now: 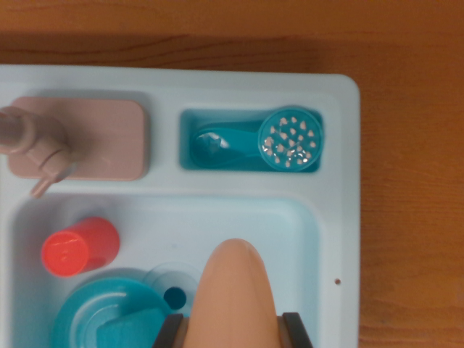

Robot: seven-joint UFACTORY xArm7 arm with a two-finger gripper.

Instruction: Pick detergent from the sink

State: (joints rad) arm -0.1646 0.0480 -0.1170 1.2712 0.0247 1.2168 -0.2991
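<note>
The peach detergent bottle sits between the dark fingers, apparently clamped; it looks light, rigid, smooth plastic, best held at its wider lower body.

A single wrist camera looks straight down from close above a pale blue toy sink on a wooden table, the basin filling the lower frame, the faucet at the wrist view's left, and the gripper at the bottom edge.
</note>
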